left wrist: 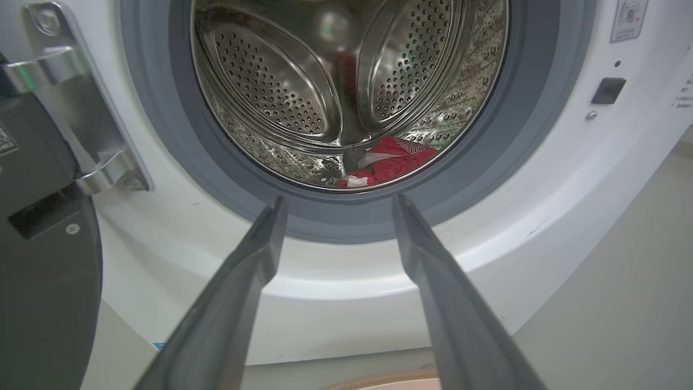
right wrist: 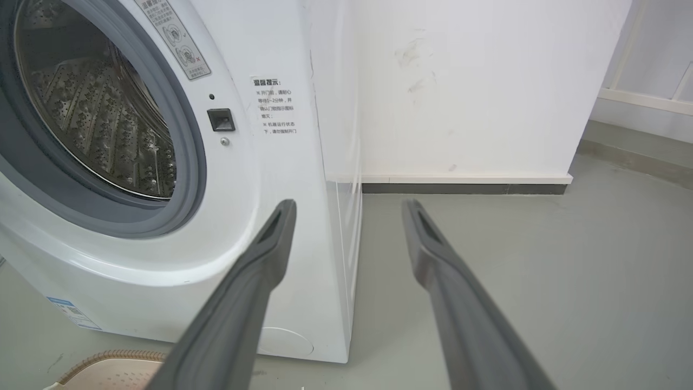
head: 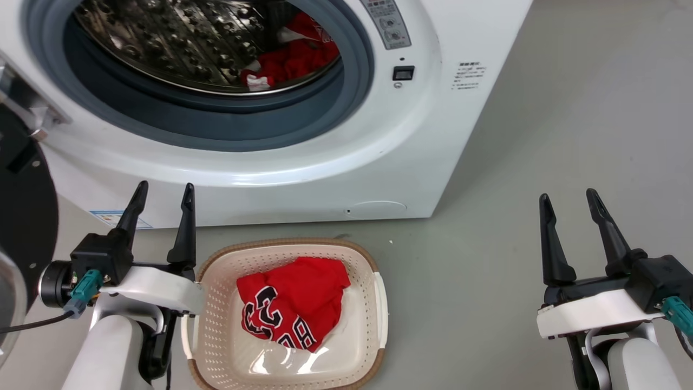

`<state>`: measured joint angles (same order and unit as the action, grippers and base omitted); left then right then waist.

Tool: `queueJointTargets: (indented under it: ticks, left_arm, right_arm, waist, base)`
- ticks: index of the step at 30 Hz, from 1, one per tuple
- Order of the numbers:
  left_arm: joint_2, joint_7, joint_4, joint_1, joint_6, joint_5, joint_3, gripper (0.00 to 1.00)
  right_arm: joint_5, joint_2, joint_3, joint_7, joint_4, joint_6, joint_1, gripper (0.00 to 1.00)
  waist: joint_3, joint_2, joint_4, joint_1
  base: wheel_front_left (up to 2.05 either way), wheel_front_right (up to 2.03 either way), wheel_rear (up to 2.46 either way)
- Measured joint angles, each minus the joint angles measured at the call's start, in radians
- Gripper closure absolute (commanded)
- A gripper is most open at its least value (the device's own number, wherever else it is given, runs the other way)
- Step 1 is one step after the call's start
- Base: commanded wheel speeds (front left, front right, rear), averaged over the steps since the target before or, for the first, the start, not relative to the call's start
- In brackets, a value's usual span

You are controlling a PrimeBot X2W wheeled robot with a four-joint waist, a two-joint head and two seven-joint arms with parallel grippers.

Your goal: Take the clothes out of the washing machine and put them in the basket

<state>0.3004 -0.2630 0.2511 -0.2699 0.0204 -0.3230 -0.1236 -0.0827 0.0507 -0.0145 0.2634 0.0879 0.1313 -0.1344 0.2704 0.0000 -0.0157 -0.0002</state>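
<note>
A bright red fabric jersey (head: 295,300) with black, white-edged numbers is lying crumpled in the cream perforated plastic basket (head: 379,292) with the brown woven rim. The basket is sitting on the grey floor (head: 541,135) just before the large white front-loading washing machine (head: 303,179). Another red garment (head: 295,59), showing white trim, is resting low in the perforated steel drum (head: 178,43). The left gripper (head: 165,187) is hovering beside the basket and the right gripper (head: 567,194) well apart from it, both with fingers spread and holding nothing.

Left gripper (head: 165,187) and right gripper (head: 567,194) each bore two long tapered dark fingers (head: 184,227), black housings (head: 100,252) on curved white brackets (head: 157,287), teal connectors (head: 84,287), thin black cable (head: 27,324), rounded pale grey forearms (head: 108,352).
</note>
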Motion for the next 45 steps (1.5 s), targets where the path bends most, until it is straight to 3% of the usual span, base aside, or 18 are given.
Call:
queueJointTargets:
  ticks: [11,18,28,33,39,45]
  left_arm:
    - [0.080,0.005,0.038,-0.162,0.075,0.067,-0.008,0.00]
    - [0.169,0.107,0.106,-0.384,0.095,0.076,-0.046,0.00]
    - [0.313,0.447,0.227,-0.776,0.108,0.037,-0.105,0.00]
    - [0.350,0.627,0.293,-0.988,0.109,0.026,-0.190,0.00]
    - [0.397,0.780,0.402,-1.191,0.109,-0.007,-0.202,0.00]
    - [0.387,0.877,0.550,-1.304,0.103,-0.001,-0.229,0.00]
  right_arm:
    - [-0.038,0.000,0.023,0.000,-0.009,0.000,-0.026,0.00]
    - [-0.067,0.001,0.040,0.000,-0.025,0.000,-0.062,0.00]
    - [-0.131,0.001,0.076,0.000,-0.059,0.000,-0.092,0.00]
    - [-0.140,0.001,0.111,0.000,-0.077,0.000,-0.097,0.00]
    - [-0.165,0.000,0.161,0.000,-0.109,0.000,-0.114,0.00]
    - [-0.168,0.001,0.164,0.000,-0.146,0.000,-0.098,0.00]
  waist:
    - [0.096,0.0000,-0.082,0.0001]
    - [0.203,0.0000,-0.150,0.0003]
    - [0.395,0.0000,-0.255,0.0004]
    - [0.493,0.0000,-0.294,0.0005]
    - [0.571,0.0000,-0.364,0.0005]
    - [0.629,0.0000,-0.397,0.0005]
  base:
    - [0.00,0.00,0.00]
    - [0.00,0.00,0.00]
    - [0.00,0.00,0.00]
    - [0.00,0.00,0.00]
    - [0.00,0.00,0.00]
    - [0.00,0.00,0.00]
